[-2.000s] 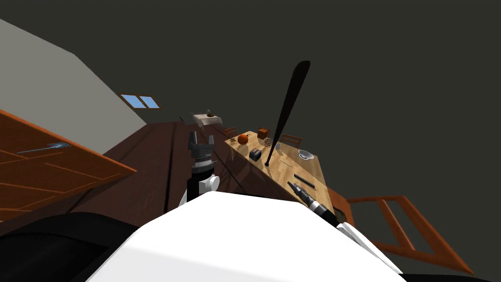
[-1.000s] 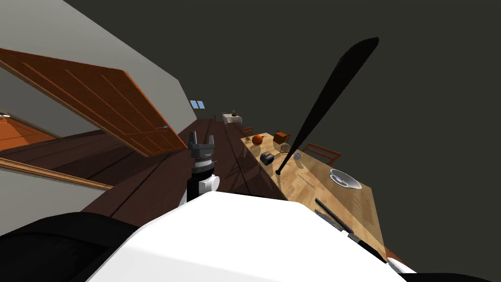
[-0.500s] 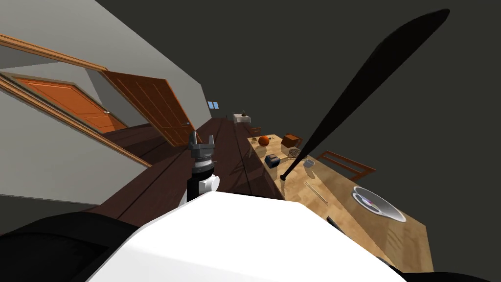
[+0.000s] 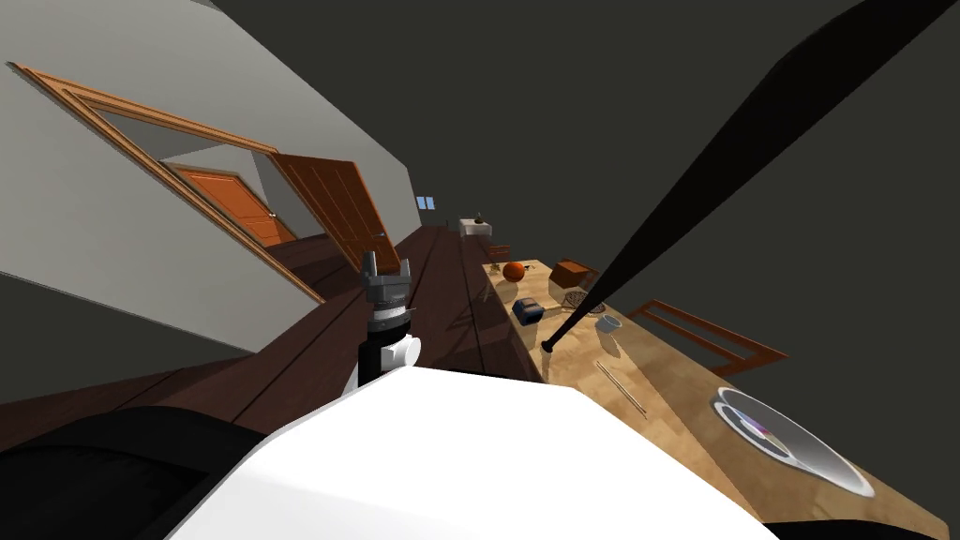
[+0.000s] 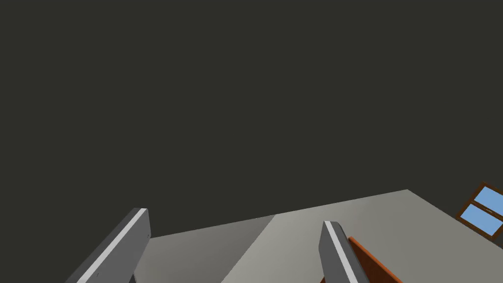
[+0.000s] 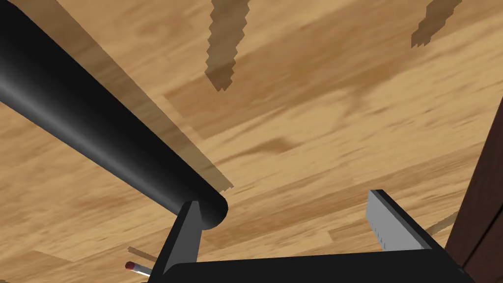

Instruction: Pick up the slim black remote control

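Cam shift: black rod (image 6: 98,130), R claw (image 6: 284,199)

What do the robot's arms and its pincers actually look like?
Each gripper is a dark box carrying two thin, flat grey blades. On the left gripper the fingers have a paler strip along one edge. Behind it sit a ribbed grey wrist, a black forearm section and a round white joint. The right gripper matches.

Black bat (image 4: 712,187) tilted on wooden table (image 4: 675,422); bowl (image 4: 792,450), orange ball (image 4: 513,271).
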Tool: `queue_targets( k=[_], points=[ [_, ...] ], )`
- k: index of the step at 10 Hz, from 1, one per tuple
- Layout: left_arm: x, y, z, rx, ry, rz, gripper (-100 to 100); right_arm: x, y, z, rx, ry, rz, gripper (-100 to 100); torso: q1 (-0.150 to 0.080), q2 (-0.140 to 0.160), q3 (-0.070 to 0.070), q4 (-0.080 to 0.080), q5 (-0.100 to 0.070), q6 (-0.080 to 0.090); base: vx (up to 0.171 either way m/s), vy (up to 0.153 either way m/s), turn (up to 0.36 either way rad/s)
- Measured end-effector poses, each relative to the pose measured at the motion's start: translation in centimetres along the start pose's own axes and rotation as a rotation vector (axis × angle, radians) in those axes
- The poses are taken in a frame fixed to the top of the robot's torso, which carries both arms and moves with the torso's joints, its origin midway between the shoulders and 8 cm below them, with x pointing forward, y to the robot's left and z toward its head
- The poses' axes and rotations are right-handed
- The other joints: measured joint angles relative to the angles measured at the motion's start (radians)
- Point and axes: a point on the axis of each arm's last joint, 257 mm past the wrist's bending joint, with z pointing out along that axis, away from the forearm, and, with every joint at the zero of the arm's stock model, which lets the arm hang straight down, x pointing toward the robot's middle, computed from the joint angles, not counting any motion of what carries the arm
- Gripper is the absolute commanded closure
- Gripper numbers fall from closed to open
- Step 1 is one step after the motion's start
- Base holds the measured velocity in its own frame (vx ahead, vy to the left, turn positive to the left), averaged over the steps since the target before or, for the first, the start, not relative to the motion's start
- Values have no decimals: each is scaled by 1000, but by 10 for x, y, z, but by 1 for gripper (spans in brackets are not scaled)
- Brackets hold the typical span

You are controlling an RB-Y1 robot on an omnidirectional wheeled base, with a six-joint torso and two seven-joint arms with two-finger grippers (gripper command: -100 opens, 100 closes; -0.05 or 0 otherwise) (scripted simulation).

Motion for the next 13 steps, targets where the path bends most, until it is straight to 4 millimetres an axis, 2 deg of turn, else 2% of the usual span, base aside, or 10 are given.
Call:
queue_targets(
  k=[1, 3, 5, 6, 7, 10, 11, 13],
  points=[
    [0, 0, 0, 0, 0, 0, 0, 12, -8, -8, 12, 34, -5, -100, -1, 0, 0, 0, 0, -1, -28, -63, 432],
    [0, 0, 0, 0, 0, 0, 0, 52, -18, -24, 36, 135, -18, -100, -6, 2, 1, 0, -1, -1, -43, -93, 343],
    [0, 0, 0, 0, 0, 0, 0, 69, -24, -29, 47, 167, -15, -100, -2, 1, 1, 0, -1, 1, -18, -24, 105],
    [0, 0, 0, 0, 0, 0, 0, 84, -27, -31, 52, 196, -11, -100, -2, 0, 0, 0, 0, -1, -18, -25, 135],
    [0, 0, 0, 0, 0, 0, 0, 90, -26, -35, 48, 214, -18, -100, -1, 0, 0, 0, 0, 0, -19, -33, 197],
    [0, 0, 0, 0, 0, 0, 0, 137, -19, -53, 45, 314, -11, -100, -4, 1, 1, 0, -1, 0, -35, -62, 224],
    [0, 0, 0, 0, 0, 0, 0, 143, -19, -54, 47, 328, -4, -100, -4, 1, 0, 0, -1, 0, -28, -33, 105],
    [0, 0, 0, 0, 0, 0, 0, 169, -11, -59, 33, 376, 2, -100, -2, 0, 0, 0, 0, 0, -17, -29, 157]
  ],
)
